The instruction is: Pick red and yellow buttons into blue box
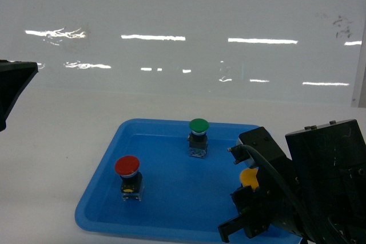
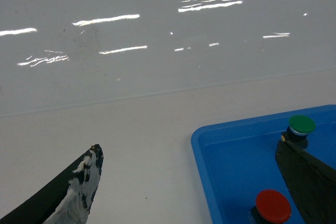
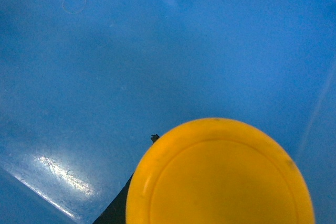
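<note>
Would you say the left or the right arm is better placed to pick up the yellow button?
Right. The right gripper is already over the tray beside the yellow button, whose cap fills the lower middle of its wrist view. The left gripper hangs mostly over the table outside.

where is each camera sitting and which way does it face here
Head: on the robot, slanting down at the shallow blue tray; the right gripper fills the lower right corner.
Left wrist: looks forward and down at the white table and tray corner; dark fingertips at the bottom.
Right wrist: straight down, close over the yellow button; gripper barely shows.
Shared: head and left wrist both show the red button and green button.
</note>
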### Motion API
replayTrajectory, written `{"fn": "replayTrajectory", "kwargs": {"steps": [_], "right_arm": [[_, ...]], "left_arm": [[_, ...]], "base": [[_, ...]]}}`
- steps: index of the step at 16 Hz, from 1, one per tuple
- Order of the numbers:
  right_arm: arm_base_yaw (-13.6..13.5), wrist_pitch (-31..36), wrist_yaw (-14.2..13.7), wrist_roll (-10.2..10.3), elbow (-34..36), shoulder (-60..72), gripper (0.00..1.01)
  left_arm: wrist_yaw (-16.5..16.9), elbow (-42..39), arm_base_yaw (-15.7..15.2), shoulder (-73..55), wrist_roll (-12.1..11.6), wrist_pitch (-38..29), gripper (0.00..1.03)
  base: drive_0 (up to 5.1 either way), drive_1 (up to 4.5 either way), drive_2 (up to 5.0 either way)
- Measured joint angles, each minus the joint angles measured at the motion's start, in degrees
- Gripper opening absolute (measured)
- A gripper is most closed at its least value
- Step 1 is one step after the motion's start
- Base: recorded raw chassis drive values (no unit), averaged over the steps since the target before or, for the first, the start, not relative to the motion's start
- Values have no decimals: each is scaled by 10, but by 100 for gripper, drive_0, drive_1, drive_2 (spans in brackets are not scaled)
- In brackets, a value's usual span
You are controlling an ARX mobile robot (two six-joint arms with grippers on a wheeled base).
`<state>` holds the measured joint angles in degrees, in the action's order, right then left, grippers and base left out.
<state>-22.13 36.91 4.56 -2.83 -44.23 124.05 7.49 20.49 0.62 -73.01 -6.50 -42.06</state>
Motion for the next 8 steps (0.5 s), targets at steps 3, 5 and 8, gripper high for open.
{"fn": "replayTrajectory", "kwargs": {"steps": [3,5,8], "right_arm": [[9,-7,0,-2,0,-5,27],[42,-17,-3,-13,14,-45,27],[90,-27,-9,-32,16,-105,27]], "left_arm": [[0,0,0,0,0,0,98],[0,0,0,0,0,0,98],[0,0,0,0,0,0,98]], "base": [[0,0,0],[0,0,0],[0,0,0]]}}
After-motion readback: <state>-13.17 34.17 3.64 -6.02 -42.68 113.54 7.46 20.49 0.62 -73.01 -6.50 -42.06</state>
